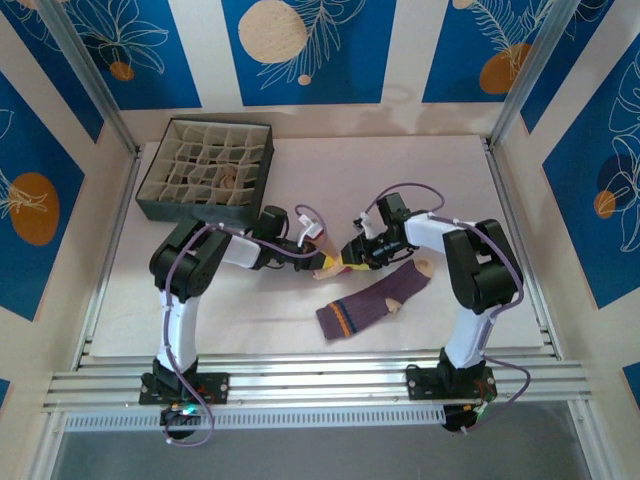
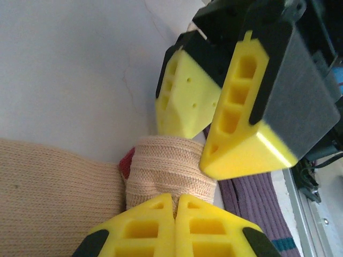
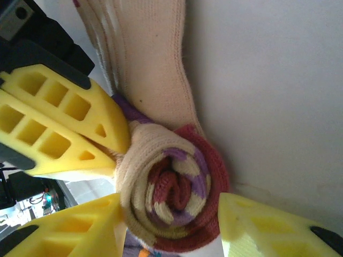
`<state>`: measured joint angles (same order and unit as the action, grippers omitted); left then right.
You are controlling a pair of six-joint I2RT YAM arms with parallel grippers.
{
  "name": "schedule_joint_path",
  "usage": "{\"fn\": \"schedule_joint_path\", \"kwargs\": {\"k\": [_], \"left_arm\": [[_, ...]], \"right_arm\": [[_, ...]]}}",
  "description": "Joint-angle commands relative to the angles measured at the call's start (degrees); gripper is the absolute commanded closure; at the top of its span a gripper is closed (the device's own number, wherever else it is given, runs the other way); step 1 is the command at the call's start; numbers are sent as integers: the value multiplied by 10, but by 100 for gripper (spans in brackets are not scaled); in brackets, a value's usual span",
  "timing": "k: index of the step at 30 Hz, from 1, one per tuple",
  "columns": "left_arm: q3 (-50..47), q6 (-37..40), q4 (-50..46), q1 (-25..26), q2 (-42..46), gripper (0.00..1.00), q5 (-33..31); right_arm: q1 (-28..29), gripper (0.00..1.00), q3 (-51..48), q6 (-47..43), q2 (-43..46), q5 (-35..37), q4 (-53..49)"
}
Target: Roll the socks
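My left gripper (image 2: pixel 174 206) was pinched shut on the edge of the rolled cream sock (image 3: pixel 171 182). My right gripper (image 3: pixel 169 202) stood half open around it.

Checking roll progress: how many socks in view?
2. Purple sock lies flat, front right; cream sock part-rolled, centre. Tan bundle in the box may be a third.

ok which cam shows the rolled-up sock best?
Right wrist: the rolled sock faces the lens end-on, with its spiral of cream, red and purple clear. Left wrist shows its ribbed cream side. The top view shows it as a tiny scrap.
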<state>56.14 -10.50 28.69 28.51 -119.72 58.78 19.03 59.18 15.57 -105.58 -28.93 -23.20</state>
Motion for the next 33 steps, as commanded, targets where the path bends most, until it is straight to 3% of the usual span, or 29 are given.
{"fn": "schedule_joint_path", "kwargs": {"k": [1,4,9,11,15,19,24,33], "left_arm": [[-27,-20,-75,-16,-46,97,-46],[-25,-25,-82,-18,-48,96,-47],[-10,9,-163,-21,-34,88,-109],[6,17,-187,-22,-39,86,-131],[53,20,-209,-10,-59,86,-126],[91,36,-224,15,-63,85,-126],[113,69,-231,27,-55,81,-131],[128,75,-251,26,-82,80,-128]], "right_arm": [[16,53,24,-10,-23,-14,4],[30,55,39,-11,-45,-24,0],[40,93,53,-10,-60,-30,-10],[35,100,45,-2,-52,-37,-11],[18,100,-1,20,-6,-36,-25],[15,100,-26,27,38,-19,-101],[9,100,-13,12,33,0,-179],[13,98,17,17,10,1,-134]]}}
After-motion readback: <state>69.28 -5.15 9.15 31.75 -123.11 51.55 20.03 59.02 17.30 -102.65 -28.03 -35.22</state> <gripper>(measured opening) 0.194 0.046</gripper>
